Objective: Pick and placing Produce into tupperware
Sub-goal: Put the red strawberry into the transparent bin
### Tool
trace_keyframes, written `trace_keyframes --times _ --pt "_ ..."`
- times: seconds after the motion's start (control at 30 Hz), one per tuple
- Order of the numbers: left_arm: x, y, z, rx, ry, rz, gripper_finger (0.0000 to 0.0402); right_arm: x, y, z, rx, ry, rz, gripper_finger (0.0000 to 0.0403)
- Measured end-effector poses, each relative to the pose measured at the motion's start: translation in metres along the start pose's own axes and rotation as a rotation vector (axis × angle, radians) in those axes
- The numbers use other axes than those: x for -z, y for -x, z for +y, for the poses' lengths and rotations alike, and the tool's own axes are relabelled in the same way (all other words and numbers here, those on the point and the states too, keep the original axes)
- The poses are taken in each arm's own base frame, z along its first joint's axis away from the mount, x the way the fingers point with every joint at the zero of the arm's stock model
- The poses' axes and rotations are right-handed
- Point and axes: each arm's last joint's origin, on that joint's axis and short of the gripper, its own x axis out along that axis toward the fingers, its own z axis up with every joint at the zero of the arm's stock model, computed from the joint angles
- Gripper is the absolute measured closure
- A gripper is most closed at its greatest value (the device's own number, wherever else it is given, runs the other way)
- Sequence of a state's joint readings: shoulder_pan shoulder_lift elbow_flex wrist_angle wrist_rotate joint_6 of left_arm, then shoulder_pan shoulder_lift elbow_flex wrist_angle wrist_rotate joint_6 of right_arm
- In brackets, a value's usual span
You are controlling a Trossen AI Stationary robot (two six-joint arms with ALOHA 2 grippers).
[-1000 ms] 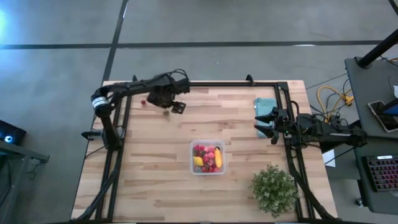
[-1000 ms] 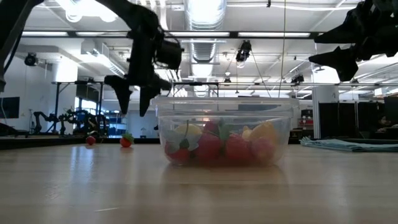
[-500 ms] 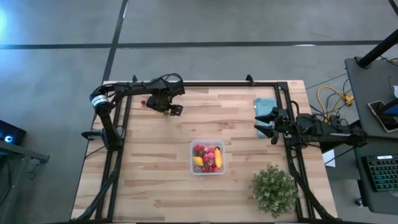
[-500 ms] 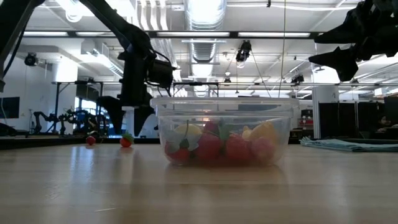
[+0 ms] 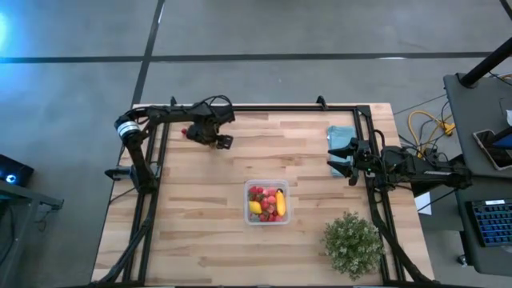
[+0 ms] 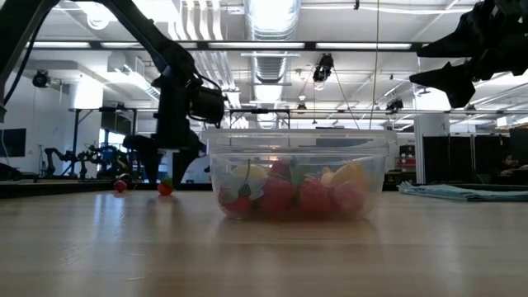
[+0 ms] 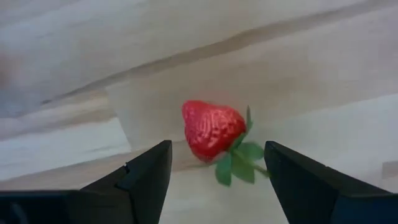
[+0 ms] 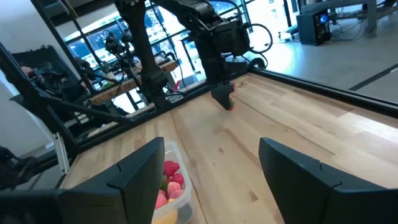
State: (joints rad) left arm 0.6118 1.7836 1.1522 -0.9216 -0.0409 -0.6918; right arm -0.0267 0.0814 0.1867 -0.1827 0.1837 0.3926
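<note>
Over the last second the left pincer point(image 5: 216, 141) has stayed in about the 11 o'clock area of the surface point(image 5: 200, 224). In the low view it has dropped from well above the wood to just over it. Its fingers point(image 7: 140, 177), which hung in the air before, now stand either side of a red strawberry point(image 7: 211, 129) lying on the wood, and they have drawn slightly closer together without touching it.
</note>
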Motion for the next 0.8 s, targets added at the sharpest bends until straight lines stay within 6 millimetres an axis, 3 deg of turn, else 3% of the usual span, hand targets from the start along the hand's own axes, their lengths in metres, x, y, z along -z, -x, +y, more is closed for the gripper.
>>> trace_keyframes --times 0.37,0.8 --pt "-0.0071 0.0002 -0.0006 0.021 -0.012 -0.060 0.0212 0.0000 0.0000 0.0000 0.000 0.000 0.000 0.0152" --pt "-0.0049 -0.0002 0.0009 0.011 -0.014 -0.033 0.0217 0.0000 0.0000 0.0000 0.000 0.000 0.000 0.0156"
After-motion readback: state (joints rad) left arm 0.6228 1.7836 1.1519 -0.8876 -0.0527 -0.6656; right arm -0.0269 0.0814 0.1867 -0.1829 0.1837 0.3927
